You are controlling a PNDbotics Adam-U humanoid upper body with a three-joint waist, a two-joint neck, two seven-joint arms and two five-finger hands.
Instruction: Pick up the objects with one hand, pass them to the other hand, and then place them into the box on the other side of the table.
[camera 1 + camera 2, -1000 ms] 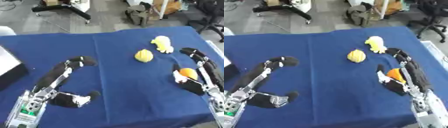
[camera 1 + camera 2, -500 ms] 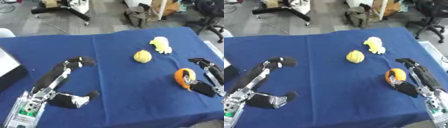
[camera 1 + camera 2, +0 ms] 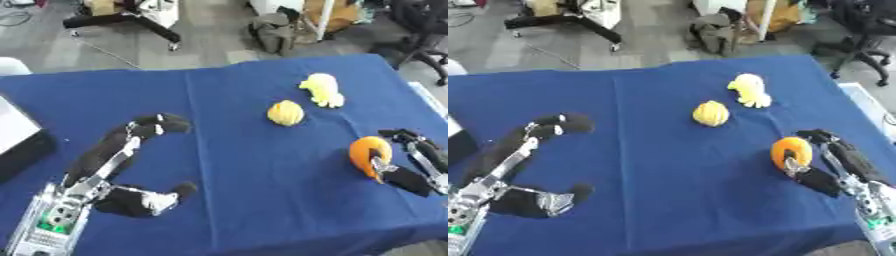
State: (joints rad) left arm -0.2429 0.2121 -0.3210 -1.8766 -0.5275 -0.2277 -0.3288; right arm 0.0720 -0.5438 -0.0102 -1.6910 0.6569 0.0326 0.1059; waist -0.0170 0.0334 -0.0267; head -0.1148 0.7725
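1. The right hand point(image 3: 824, 165) at 4 o'clock on the blue table point(image 3: 236, 165) reaches for an orange fruit point(image 3: 790, 151), thumb below it and fingers open beside it.
2. The left hand point(image 3: 122, 165) rests at 8 o'clock, fingers relaxed and holding nothing.
3. A yellow round fruit point(image 3: 285, 112) lies near the centre, toward 1 o'clock.
4. A pale yellow bunch point(image 3: 323, 89) lies just beyond it, at 1 o'clock.
5. A box point(image 3: 19, 142) shows at the 9 o'clock edge.

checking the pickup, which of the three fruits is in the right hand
None yet; the orange fruit lies on the table at the open right hand, near the table's right edge. The round yellow fruit and pale yellow fruit lie untouched farther back.
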